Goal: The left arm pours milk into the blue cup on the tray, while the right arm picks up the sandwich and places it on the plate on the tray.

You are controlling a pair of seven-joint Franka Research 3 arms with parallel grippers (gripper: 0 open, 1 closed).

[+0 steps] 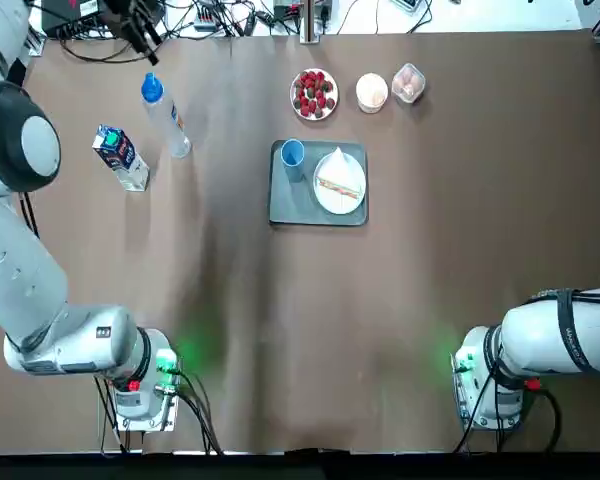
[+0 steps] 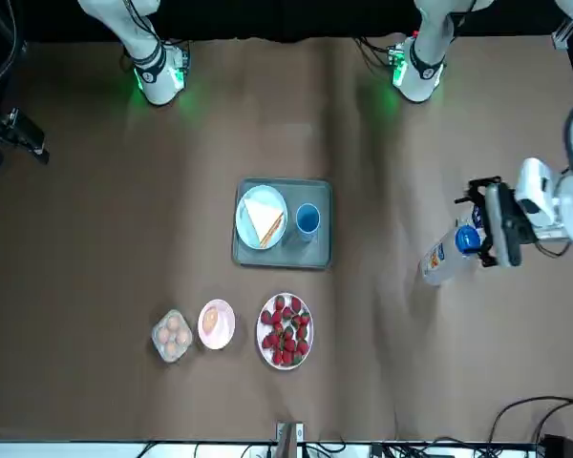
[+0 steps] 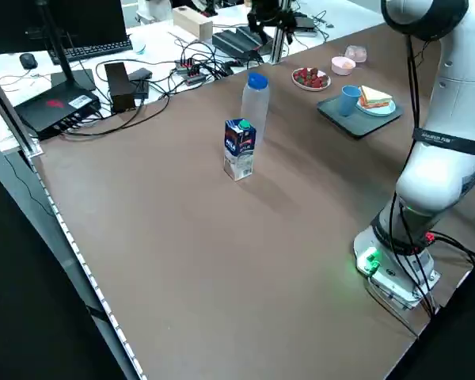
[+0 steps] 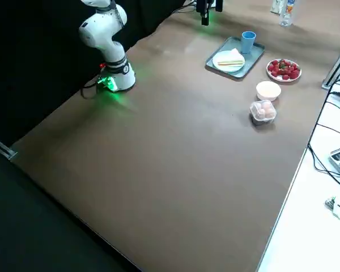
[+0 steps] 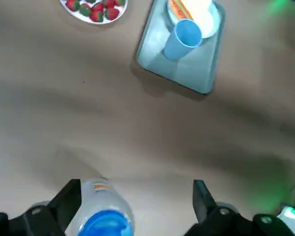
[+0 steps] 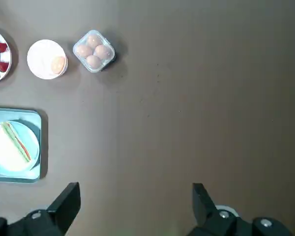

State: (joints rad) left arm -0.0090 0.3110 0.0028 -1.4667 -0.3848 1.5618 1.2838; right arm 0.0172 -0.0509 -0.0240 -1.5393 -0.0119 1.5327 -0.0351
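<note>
Clutter sits along the far edge of the brown table [image 1: 430, 250]: a white dish of red strawberries [image 1: 314, 94], a small pale bowl holding an egg [image 1: 372, 92] and a clear plastic box of eggs [image 1: 408, 83], all just beyond the flat grey rectangular tray [image 1: 285, 205]. On that tray the small light-blue round cup [image 1: 293, 154] stands upright beside the plain light-blue round plate [image 1: 352, 200], and the triangular wedge sandwich [image 1: 338, 180] of pale bread with an orange filling edge lies on the plate. Well to the robot's left, the small white-and-blue milk carton with a green cap [image 1: 120, 157] stands on the table, with a clear bottle with a blue cap [image 1: 165, 116] just beside it. The left gripper [image 5: 136, 206] hangs above that bottle, fingers spread wide and empty. The right gripper [image 6: 136, 206] is raised over bare table on the robot's right, fingers likewise wide apart, holding nothing. The bottle stands between the carton and the tray. Beyond the table's far edge run black cables [image 1: 180, 20] and electronics, and a keyboard [image 3: 95, 49] sits on a white desk
</note>
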